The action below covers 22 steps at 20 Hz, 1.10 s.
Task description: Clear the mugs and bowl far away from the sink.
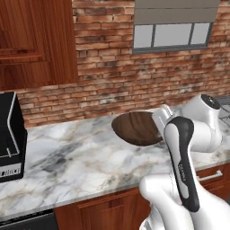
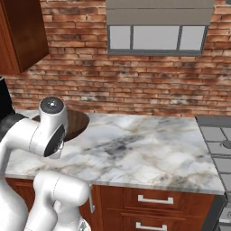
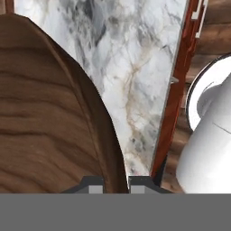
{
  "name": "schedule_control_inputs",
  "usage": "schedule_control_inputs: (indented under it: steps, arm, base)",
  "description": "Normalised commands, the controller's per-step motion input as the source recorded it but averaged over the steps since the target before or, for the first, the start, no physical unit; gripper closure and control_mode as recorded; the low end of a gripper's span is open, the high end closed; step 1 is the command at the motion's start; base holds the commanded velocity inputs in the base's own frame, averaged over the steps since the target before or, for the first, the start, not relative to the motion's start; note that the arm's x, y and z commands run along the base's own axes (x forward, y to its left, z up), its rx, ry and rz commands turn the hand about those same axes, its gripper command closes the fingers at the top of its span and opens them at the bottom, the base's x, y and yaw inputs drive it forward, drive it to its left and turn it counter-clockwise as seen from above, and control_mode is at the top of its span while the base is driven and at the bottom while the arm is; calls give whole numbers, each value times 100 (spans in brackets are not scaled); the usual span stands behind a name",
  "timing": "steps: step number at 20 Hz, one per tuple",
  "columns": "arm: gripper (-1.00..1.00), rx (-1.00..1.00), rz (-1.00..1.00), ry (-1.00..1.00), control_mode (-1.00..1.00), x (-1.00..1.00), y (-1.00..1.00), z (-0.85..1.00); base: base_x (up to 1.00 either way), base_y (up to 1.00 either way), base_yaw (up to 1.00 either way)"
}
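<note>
left base view: the gripper (image 3: 116, 184) pinches the rim of a wide dark-brown wooden bowl (image 1: 137, 127) over a grey-veined marble counter (image 1: 76, 157); black appliance (image 1: 11, 137) at left, brick wall (image 1: 108, 67) behind.

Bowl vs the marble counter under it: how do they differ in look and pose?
The bowl is dark-brown wood with visible grain; the counter is pale grey-white marble with veins. The bowl is round and curved, with its rim tilted in the left base view; the counter is flat and level. The bowl's rim sits between the fingertips of the gripper in the hand view; the counter is untouched. Both carry streaked natural patterns.
</note>
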Motion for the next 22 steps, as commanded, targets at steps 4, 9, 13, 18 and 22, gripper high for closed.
schedule_control_inputs:
  steps: [4,9,13,18,22]
  arm:
    - [100,0,4,2,-100,25,-10,-42]
    - [100,-1,0,0,-100,39,0,-48]
    - [100,-2,0,0,-100,36,0,-48]
    - [100,-1,0,0,-100,53,-1,-43]
    - [100,0,0,0,-100,50,-7,-39]
  base:
    - [0,0,0]
    - [0,0,0]
    - [0,0,0]
    - [0,0,0]
    - [0,0,0]
